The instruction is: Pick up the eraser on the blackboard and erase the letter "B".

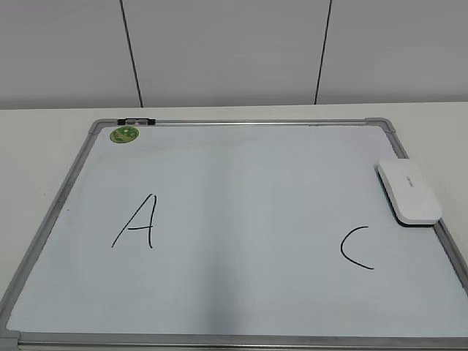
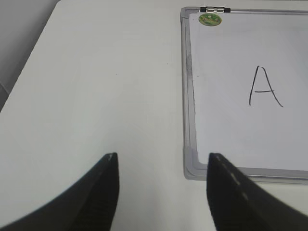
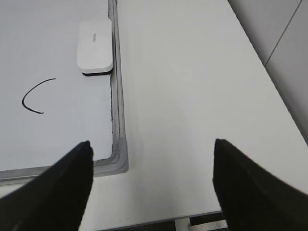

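Note:
The white eraser lies on the blackboard against its right frame edge; it also shows in the right wrist view. The board bears a black "A" at left and a "C" at right. No letter "B" shows on the board in any view. My left gripper is open and empty above the bare table, left of the board's near-left corner. My right gripper is open and empty above the table, right of the board's near-right corner. Neither gripper shows in the exterior view.
A round green magnet sits at the board's far-left corner beside a small black clip on the frame. White table lies left and right of the board. The table's near edge shows under the right gripper.

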`<state>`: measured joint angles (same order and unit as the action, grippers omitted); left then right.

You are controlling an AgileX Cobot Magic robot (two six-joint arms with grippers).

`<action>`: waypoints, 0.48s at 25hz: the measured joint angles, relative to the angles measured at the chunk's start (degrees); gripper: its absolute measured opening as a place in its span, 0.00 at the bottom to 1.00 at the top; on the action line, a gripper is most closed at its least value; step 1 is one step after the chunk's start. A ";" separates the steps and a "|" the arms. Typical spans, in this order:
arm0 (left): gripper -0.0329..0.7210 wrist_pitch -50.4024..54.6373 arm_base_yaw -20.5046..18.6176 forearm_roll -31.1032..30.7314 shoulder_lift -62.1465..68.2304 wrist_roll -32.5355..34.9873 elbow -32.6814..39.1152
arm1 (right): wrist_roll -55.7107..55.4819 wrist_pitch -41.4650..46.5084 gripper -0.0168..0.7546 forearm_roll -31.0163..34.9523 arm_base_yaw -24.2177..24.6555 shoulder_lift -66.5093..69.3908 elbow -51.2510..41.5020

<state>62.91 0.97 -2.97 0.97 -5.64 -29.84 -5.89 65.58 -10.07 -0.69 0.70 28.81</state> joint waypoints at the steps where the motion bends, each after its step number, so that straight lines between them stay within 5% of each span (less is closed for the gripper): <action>1: 0.62 0.00 0.00 0.00 0.00 0.00 0.00 | 0.00 0.00 0.77 0.00 0.00 -0.17 0.00; 12: 0.62 0.04 0.00 0.00 0.00 0.00 0.00 | 0.00 0.09 0.77 0.00 0.00 -1.67 -0.09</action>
<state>62.95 0.97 -2.97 0.97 -5.64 -29.84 -5.89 65.67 -10.07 -0.69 -0.97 28.71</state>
